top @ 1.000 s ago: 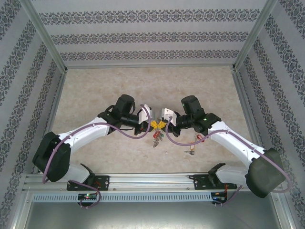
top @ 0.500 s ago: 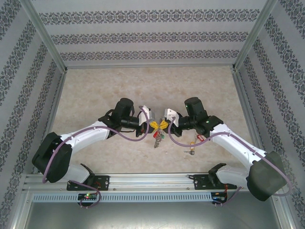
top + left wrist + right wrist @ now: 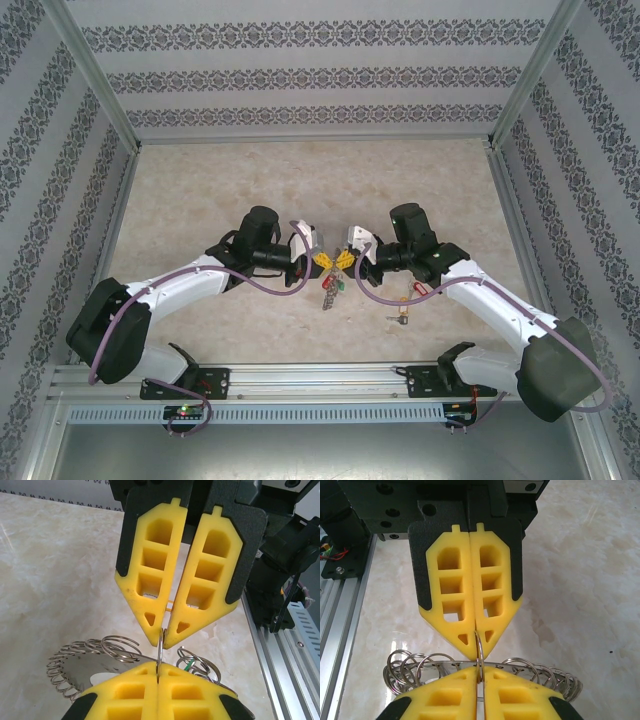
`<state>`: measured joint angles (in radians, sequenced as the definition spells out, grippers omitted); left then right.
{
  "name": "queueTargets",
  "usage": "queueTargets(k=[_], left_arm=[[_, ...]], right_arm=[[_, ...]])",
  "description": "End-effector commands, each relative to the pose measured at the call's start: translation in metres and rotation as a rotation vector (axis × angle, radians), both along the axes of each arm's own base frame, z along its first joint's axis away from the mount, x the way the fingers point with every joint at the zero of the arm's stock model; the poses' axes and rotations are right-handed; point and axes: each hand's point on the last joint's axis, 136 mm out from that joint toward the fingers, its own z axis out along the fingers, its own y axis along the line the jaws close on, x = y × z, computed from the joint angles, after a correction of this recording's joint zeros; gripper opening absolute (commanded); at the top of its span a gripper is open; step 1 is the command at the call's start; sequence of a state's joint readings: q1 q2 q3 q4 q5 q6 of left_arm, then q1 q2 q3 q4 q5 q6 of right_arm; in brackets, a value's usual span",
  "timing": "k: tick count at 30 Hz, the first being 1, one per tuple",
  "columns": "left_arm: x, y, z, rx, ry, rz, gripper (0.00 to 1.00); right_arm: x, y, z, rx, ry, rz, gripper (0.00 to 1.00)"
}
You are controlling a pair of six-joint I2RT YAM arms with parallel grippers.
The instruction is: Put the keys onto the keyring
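Keyring (image 3: 535, 672) sits between both pincers. Left gripper (image 3: 158, 666) is clenched on a thin link at its rim, and right gripper (image 3: 479, 672) is slightly open around the same link from the opposite side. A bunch of keys (image 3: 330, 285) is just base-side of the keyring, with loose keys (image 3: 404, 312) further right. Table (image 3: 300, 180) is open beyond the keyring, walls well apart. Hoop partly hidden by the fingers.

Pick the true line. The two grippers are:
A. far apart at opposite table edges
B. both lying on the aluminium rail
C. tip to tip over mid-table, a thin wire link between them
C: the left gripper and right gripper meet tip to tip, the left pinching one thin link of the keyring, the right slightly open around it.
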<state>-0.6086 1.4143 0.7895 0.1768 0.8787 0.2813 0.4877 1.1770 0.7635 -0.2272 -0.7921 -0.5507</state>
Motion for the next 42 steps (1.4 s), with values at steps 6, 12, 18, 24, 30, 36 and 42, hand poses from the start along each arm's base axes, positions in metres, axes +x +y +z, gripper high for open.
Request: queueTargets(k=[6,12,18,24,30,36,42], left_arm=[[-0.002,-0.005,0.025,-0.092,-0.036,-0.011,0.0],[-0.003,-0.003,0.024,-0.087,-0.03,-0.002,0.0],[-0.005,0.0,0.019,-0.039,-0.039,-0.007,0.13],[-0.008,0.0,0.013,0.019,-0.038,-0.026,0.19],[-0.009,-0.002,0.011,0.037,-0.042,-0.041,0.24],[-0.01,-0.006,0.01,0.052,-0.043,-0.057,0.19],[-0.011,-0.007,0.007,0.062,-0.043,-0.06,0.03]], right_arm=[[-0.002,0.007,0.005,0.045,-0.01,0.038,0.13],[0.0,0.007,0.004,0.036,-0.029,0.03,0.01],[-0.003,0.006,0.009,0.01,-0.058,0.045,0.0],[-0.005,0.01,0.013,-0.016,-0.053,0.056,0.0],[-0.007,0.014,0.014,-0.024,-0.056,0.066,0.0],[-0.009,0.015,0.015,-0.041,-0.057,0.069,0.0],[-0.011,0.014,0.019,-0.044,-0.058,0.068,0.0]])
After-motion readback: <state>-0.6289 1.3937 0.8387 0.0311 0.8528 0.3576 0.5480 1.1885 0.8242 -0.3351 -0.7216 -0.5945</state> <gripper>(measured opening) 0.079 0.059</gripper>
